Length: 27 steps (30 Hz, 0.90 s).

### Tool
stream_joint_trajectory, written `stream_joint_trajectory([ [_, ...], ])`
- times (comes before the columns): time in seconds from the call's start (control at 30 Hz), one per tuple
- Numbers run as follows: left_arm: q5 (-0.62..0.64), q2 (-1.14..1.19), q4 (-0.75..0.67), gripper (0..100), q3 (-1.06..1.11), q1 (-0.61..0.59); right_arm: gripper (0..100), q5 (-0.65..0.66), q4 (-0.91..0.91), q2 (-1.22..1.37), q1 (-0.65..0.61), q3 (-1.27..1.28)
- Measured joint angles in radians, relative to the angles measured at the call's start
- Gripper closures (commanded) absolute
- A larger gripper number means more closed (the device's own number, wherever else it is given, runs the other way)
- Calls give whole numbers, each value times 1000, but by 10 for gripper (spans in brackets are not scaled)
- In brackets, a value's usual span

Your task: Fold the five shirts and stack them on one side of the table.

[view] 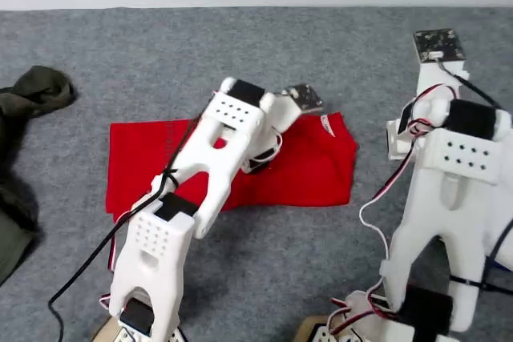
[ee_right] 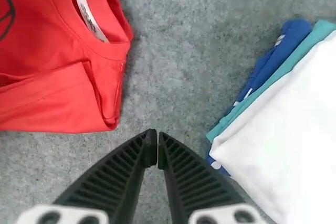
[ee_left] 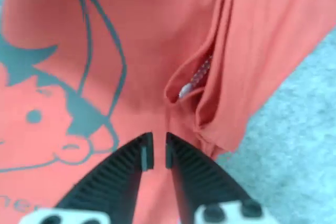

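The red shirt lies half-folded mid-frame on the table, and with the left gripper over it and the right gripper both showing fingers together and empty, a shallow pinch may undo the fold.

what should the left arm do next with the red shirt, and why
Likely open the left tool and lower it onto the red shirt at its loose flap edge, to pinch it for another fold. The tool is almost closed on nothing just above that flap, and the shirt lies only partly folded, apart from the folded stack.
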Motion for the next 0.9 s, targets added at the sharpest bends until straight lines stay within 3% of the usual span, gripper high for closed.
stream_joint_trajectory([
  [0.17, 0, -68, 38, 949, -44, 11, 990, 0, 0, -41, 0, 0],
  [0.43, 41, -100, 34, 949, 35, 127, 990, 0, 18, -51, 0, 0],
  [0.7, 18, 64, -120, 949, 57, 68, 990, 0, 84, -51, 0, 0],
  [0.9, 12, 68, -8, 949, -84, 64, 990, 0, 84, -51, 0, 0],
])
